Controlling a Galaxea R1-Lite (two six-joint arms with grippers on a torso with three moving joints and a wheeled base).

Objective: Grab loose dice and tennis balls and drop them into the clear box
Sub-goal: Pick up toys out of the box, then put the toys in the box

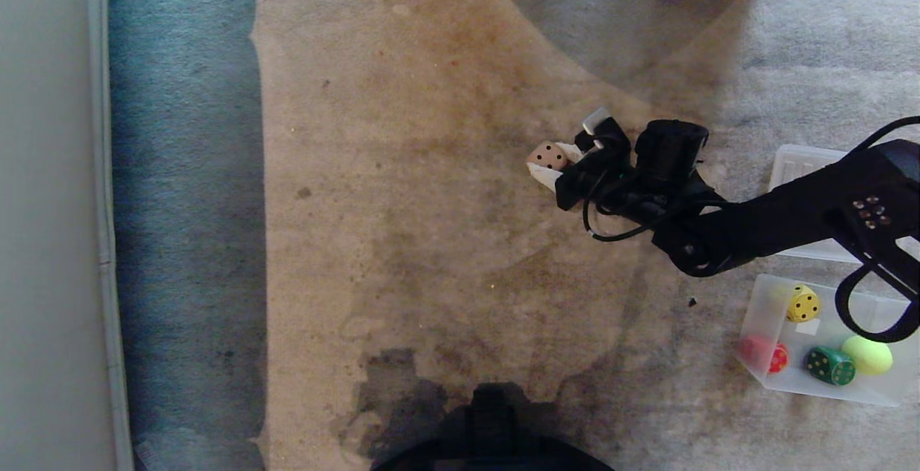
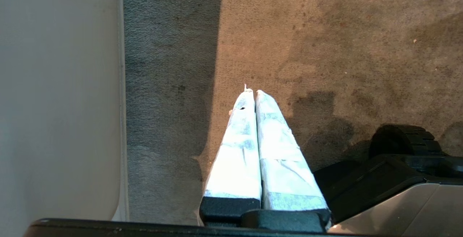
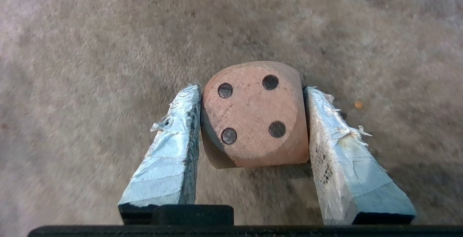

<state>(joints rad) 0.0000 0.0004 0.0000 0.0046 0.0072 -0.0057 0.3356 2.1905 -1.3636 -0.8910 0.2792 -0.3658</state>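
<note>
Gripping the tan rounded-corner die [image 3: 255,115] with dark pips, your right end effector [image 3: 252,121] is half-closed, both taped fingers [image 3: 170,150] pressing its sides above the stained carpet [image 1: 402,169]. Your left end effector [image 2: 253,96] hangs fully closed, empty.

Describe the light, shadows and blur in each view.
Head view: sunlit carpet, curved shadow at the top, the robot's shadow at the bottom. Left wrist view: a sharp shade edge crosses the carpet. Right wrist view: carpet smeared, the tan rounded four-pip die crisp.

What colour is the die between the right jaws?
Tan die, four dark pips up; right wrist view shows it best.
</note>
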